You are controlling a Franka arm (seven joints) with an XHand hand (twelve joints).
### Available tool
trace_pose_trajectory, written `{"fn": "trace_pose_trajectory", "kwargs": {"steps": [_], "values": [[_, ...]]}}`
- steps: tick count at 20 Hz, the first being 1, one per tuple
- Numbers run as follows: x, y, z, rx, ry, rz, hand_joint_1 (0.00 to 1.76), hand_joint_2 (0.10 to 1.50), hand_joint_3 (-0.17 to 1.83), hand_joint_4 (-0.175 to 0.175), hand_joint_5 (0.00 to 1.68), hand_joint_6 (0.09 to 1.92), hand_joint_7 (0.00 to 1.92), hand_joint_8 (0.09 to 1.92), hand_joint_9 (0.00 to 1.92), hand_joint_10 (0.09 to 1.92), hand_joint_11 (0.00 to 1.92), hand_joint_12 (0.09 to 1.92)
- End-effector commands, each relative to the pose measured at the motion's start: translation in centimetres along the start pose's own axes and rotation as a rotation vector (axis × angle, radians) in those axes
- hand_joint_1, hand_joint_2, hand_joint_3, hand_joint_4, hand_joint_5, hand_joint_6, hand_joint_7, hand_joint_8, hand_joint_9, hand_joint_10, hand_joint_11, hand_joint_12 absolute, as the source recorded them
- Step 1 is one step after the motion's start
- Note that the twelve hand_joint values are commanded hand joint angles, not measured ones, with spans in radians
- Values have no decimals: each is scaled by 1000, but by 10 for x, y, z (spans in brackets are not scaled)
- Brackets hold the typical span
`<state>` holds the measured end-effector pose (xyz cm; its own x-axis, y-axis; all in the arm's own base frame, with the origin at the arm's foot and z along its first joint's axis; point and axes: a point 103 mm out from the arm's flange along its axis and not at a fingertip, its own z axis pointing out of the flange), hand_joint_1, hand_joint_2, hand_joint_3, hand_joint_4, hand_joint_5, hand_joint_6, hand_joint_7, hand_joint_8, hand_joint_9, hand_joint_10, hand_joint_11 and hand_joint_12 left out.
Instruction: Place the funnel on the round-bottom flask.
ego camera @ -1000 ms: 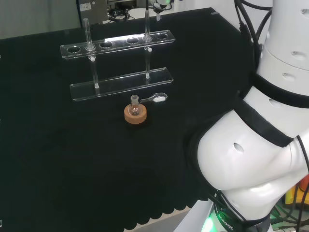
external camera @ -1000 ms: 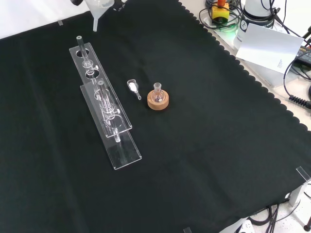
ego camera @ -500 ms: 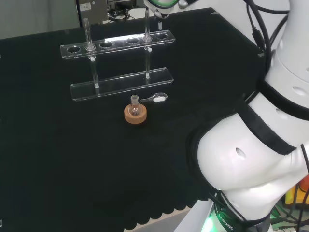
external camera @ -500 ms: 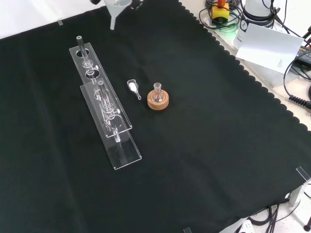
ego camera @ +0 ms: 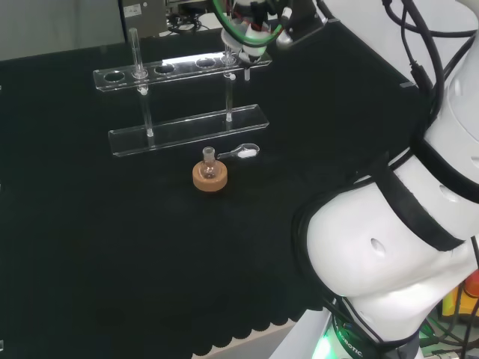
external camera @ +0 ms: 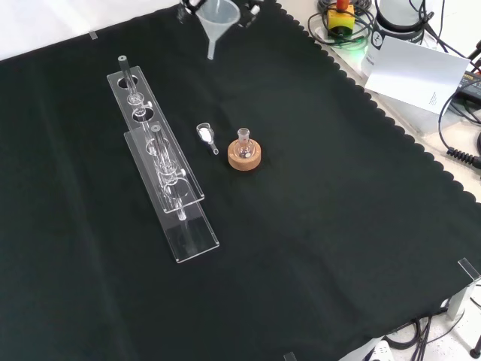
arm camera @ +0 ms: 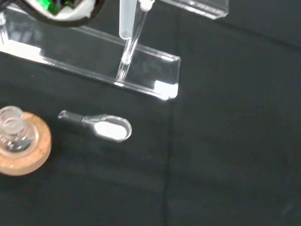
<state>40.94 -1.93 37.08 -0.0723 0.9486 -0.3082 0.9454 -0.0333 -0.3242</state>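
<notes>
Hand (ego camera: pixel 251 22) grips the funnel (external camera: pixel 218 19), now carried rightward in the front view, nearing the flask (external camera: pixel 243 143).

flask (external camera: pixel 243 141): upright on the cork ring (external camera: pixel 245 157), near the middle of the cloth (external camera: pixel 323 226) in the front view.
scoop (external camera: pixel 205 136): flat on the cloth just left of the ring in the front view, apart from it; in the head view just right of and behind the flask.
rack (external camera: pixel 161 162): left of scoop and flask in the front view, running from far to near; behind them in the head view.
tubes: upright in the rack, one (ego camera: pixel 136 49) toward its left end, one (ego camera: pixel 228 39) toward its right in the head view.
funnel (external camera: pixel 217 19): in the air at the front view's top edge, spout down, beyond the scoop and flask, well apart from both; in the head view over the rack's right end.
hand (ego camera: pixel 251 19): at the head view's top, around the funnel, above the rack's right end.
</notes>
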Motion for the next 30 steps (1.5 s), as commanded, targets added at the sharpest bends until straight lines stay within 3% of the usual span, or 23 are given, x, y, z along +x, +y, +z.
{"fn": "trace_pose_trajectory", "kwargs": {"steps": [1, 12, 30], "values": [[15, -1, 18, 9, 23, -22, 814, 699, 655, -25, 467, 87, 383, 689, 533, 605, 271, 1355], [49, 20, 56, 64, 63, -102, 821, 698, 659, -27, 480, 87, 404, 693, 553, 603, 292, 1349], [90, 32, 75, 82, 85, -172, 825, 697, 663, -27, 490, 87, 414, 690, 565, 593, 305, 1340]]}}
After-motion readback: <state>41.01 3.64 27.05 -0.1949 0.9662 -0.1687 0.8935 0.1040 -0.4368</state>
